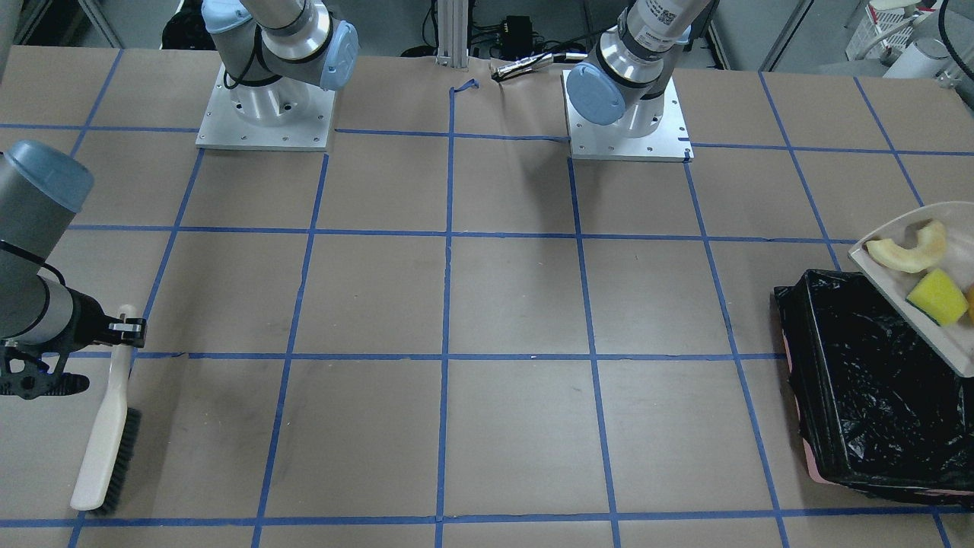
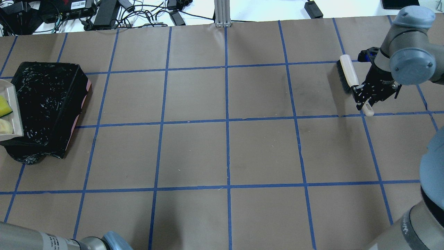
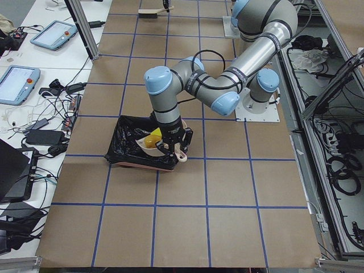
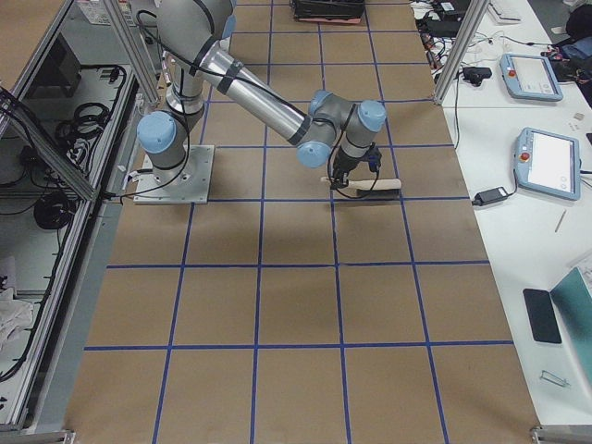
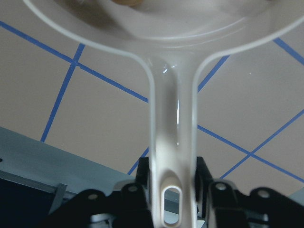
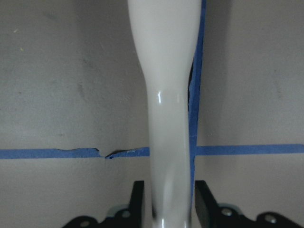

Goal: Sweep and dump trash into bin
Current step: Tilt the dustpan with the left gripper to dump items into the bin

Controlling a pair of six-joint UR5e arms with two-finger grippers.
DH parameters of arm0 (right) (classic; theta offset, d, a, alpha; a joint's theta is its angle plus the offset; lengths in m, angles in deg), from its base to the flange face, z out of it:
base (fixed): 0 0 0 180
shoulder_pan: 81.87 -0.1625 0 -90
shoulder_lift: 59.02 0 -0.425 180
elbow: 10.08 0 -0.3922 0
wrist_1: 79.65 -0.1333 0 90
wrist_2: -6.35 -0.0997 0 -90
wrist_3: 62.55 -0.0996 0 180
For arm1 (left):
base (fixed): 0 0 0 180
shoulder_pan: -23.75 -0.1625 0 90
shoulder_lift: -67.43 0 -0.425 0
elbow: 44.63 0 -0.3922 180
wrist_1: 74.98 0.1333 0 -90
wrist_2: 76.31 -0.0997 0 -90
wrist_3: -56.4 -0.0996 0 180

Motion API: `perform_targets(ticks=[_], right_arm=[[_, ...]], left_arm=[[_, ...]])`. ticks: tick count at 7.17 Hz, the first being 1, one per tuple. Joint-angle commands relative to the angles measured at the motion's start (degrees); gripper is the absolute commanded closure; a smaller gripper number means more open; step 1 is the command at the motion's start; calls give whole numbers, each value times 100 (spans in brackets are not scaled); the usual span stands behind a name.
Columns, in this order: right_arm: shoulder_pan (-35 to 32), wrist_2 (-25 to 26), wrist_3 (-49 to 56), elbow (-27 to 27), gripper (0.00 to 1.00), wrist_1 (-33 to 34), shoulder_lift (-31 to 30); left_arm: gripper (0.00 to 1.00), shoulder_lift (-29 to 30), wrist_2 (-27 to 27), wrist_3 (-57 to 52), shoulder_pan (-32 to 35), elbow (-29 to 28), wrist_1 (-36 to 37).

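Trash [image 1: 909,251] lies in the dustpan [image 1: 883,278] at the right edge of the front view: rind [image 1: 930,234], sponge [image 1: 937,297] and a sliver of potato [image 1: 971,301]. The dustpan hangs over the far right corner of the bin [image 1: 867,388]. At the left edge the right gripper [image 1: 125,329] is opening around the handle of the brush [image 1: 103,449]. The brush slants down to the table [image 1: 517,304], but I cannot tell whether it touches. A white coded label [image 1: 660,15] on the left arm is too small to read.

Overhead, the bin [image 2: 48,104] sits at the left. The dustpan [image 2: 15,104] is at its left rim, with the sponge and rind showing. The brush [image 2: 348,73] is at the far right, well apart from them. Small print on a label [image 2: 52,239] on the arm at the bottom edge cannot be read.

From the left end, the left gripper [image 3: 173,147] holds the dustpan handle beside the bin [image 3: 128,145], with the pan over the bin.

From the right end, the near arm is letting go of the brush [image 4: 375,185] low at the table.

In the left wrist view, both fingers [image 5: 144,168] press the dustpan handle from either side. A brown blur of potato shows at the top edge.

In the right wrist view, the fingers [image 6: 137,197] stand open on either side of the brush handle above a crossing of blue tape [image 6: 47,153].
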Motion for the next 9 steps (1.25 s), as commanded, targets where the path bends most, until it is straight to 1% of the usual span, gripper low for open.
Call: perform_targets(ticks=[1, 2, 3, 5, 6, 8, 9], right_arm=[[0, -32, 24, 0, 20, 15, 0], [0, -32, 41, 9, 10, 24, -8], [0, -15, 33, 44, 3, -2, -26], [-9, -23, 6, 79, 1, -81, -183], [-26, -15, 15, 88, 0, -90, -410], [-52, -32, 24, 97, 0, -632, -1077], [-53, -32, 50, 115, 0, -679, -1464]], left_arm=[[100, 263, -1, -746, 11, -68, 575], [100, 326, -45, -871, 37, -190, 578], [100, 413, -97, -1055, 107, -226, 621], [100, 528, -98, -1520, 134, -226, 735], [100, 563, -98, -2080, 143, -226, 875], [100, 590, -168, -2366, 169, -218, 999], [100, 607, -264, -2480, 265, -226, 1252]])
